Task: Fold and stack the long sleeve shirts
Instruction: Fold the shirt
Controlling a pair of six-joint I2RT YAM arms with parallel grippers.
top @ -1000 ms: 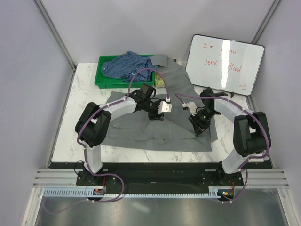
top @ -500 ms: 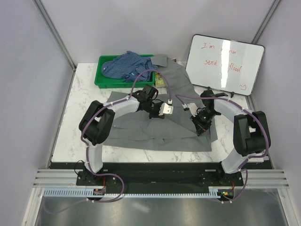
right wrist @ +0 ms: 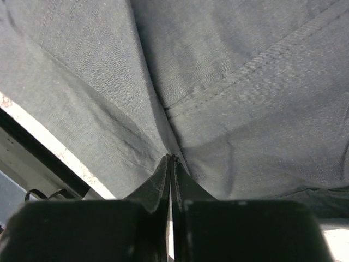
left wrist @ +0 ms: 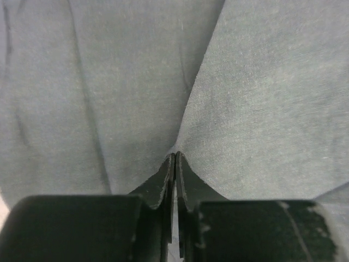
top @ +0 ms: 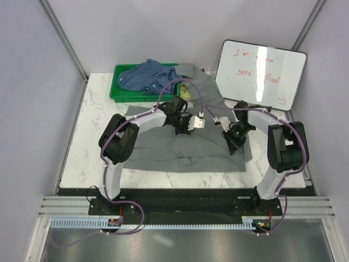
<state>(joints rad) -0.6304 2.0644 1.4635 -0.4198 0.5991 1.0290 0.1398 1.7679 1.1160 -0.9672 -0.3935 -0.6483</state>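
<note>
The large grey long sleeve shirt point(top: 163, 150) lies spread over the middle of the table, one part running back toward the tray. The blue checked long sleeve shirt point(top: 147, 76) is bunched in the green tray point(top: 116, 91) at the back left. My left gripper point(top: 182, 131) is down on the grey shirt's middle. In the left wrist view the left gripper point(left wrist: 174, 155) is shut, with a pucker of grey shirt point(left wrist: 262, 109) drawn into its tips. My right gripper point(top: 234, 145) is at the shirt's right side. The right gripper point(right wrist: 172, 157) is likewise shut on a grey shirt point(right wrist: 245, 98) fold near a stitched seam.
A whiteboard point(top: 260, 73) with red writing leans at the back right, close behind the right arm. The marble table edge point(right wrist: 38, 142) shows at the left of the right wrist view. Purple cables loop over both arms.
Both grippers have gone from open to shut, pinching the grey cloth. The left wrist has shifted right and toward the back; the right gripper has edged slightly back.
</note>
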